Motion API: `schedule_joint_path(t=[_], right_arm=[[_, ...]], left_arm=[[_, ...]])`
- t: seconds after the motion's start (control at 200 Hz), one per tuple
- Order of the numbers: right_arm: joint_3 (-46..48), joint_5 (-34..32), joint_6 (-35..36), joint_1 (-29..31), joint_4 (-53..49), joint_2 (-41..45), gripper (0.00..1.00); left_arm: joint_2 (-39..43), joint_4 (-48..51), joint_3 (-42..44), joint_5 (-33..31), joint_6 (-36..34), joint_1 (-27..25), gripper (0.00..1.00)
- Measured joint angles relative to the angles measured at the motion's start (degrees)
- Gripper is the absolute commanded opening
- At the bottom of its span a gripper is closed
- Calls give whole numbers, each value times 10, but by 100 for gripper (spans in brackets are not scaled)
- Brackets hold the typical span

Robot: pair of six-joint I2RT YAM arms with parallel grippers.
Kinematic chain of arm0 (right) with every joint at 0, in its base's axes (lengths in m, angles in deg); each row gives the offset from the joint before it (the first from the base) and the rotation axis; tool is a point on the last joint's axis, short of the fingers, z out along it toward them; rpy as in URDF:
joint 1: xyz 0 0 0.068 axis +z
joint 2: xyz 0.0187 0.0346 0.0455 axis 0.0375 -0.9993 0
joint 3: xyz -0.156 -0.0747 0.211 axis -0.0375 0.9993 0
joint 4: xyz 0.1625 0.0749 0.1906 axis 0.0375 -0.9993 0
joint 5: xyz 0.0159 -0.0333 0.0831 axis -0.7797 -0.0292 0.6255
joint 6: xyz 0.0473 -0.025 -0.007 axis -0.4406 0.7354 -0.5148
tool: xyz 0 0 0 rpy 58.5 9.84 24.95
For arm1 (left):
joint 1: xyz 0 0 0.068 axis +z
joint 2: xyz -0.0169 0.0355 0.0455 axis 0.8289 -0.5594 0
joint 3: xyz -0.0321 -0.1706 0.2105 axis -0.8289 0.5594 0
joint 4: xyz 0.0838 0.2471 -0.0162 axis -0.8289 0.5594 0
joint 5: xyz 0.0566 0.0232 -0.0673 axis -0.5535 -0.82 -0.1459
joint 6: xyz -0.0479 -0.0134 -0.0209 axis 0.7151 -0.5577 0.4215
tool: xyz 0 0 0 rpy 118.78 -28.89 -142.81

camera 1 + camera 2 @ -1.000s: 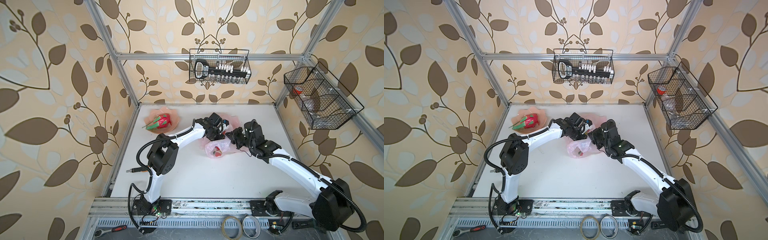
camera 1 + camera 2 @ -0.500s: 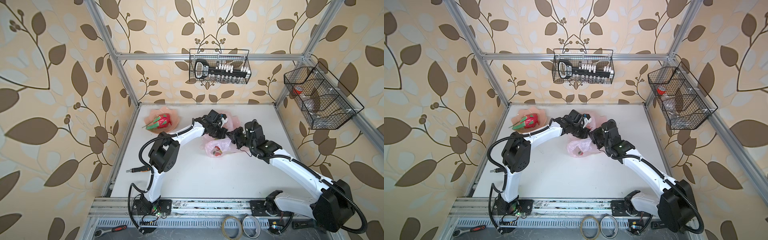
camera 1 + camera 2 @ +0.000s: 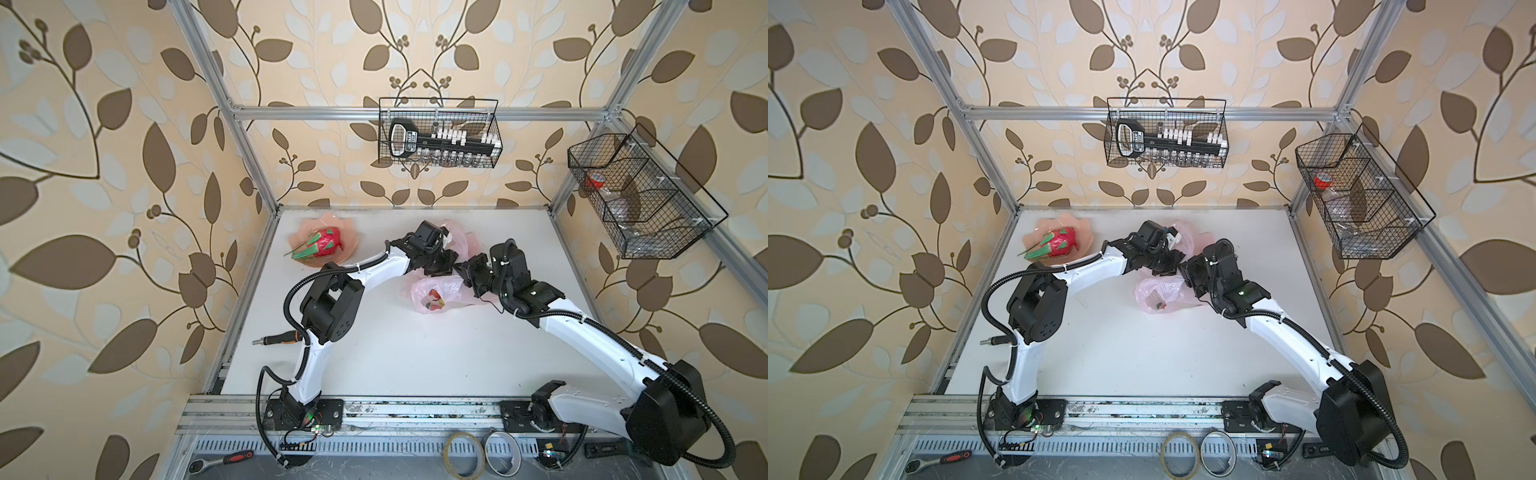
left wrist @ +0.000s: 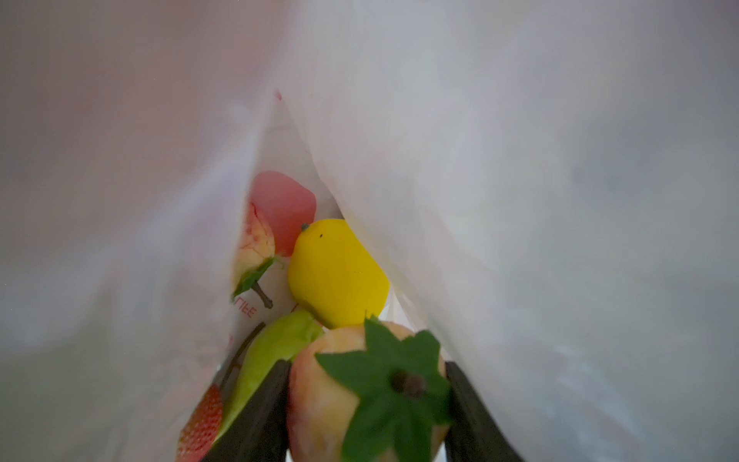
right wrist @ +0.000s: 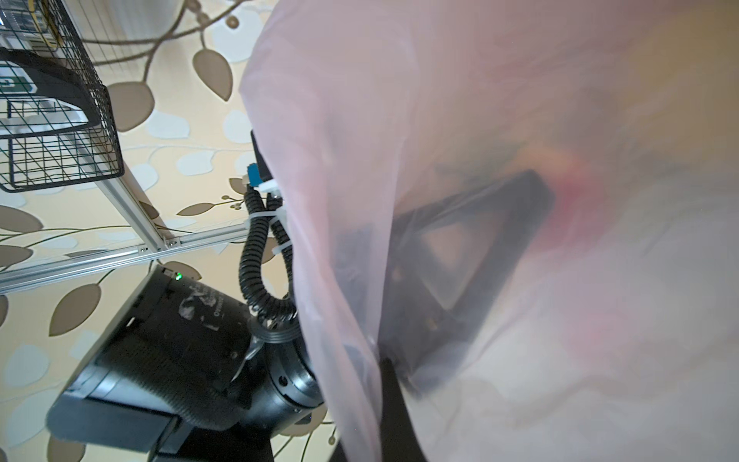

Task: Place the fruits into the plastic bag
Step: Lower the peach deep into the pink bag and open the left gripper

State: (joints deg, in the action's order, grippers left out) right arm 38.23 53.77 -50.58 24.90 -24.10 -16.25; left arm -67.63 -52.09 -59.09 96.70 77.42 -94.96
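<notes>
The pale-pink plastic bag (image 3: 432, 291) (image 3: 1154, 295) lies mid-table between both arms. My left gripper (image 4: 366, 400) reaches inside the bag. It is shut on a peach-coloured fruit (image 4: 340, 400) with a green leafy top. Deeper in the bag lie a yellow lemon (image 4: 336, 272), a green fruit (image 4: 276, 352) and a pink-red one (image 4: 284, 208). My right gripper (image 5: 384, 384) is shut on the bag's film (image 5: 480, 120), holding its edge up. The magenta dragon fruit (image 3: 322, 245) (image 3: 1054, 245) rests on the peach-pink dish (image 3: 349, 237) at the back left. In both top views the two grippers meet over the bag.
A wire basket (image 3: 440, 133) hangs on the back wall and another (image 3: 636, 195) on the right wall. A screwdriver (image 3: 278, 338) lies by the left arm's elbow. Tape rolls (image 3: 461, 453) and a ratchet (image 3: 220, 461) sit on the front rail.
The left arm's elbow has shifted slightly. Both grippers stay at the bag with the same hold.
</notes>
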Motion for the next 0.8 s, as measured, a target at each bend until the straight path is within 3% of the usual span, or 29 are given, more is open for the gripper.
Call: schedule_joint_path(t=[0.18,0.405,0.8], right_arm=[[0,1,-2,1,0,0,0],[0,1,-2,2,2,0,0],[0,1,-4,2,2,0,0]], left_arm=[[0,-44,30,23,37,-1,65],[0,-68,52,44,64,0,81],[30,-75,103,44,64,17,89]])
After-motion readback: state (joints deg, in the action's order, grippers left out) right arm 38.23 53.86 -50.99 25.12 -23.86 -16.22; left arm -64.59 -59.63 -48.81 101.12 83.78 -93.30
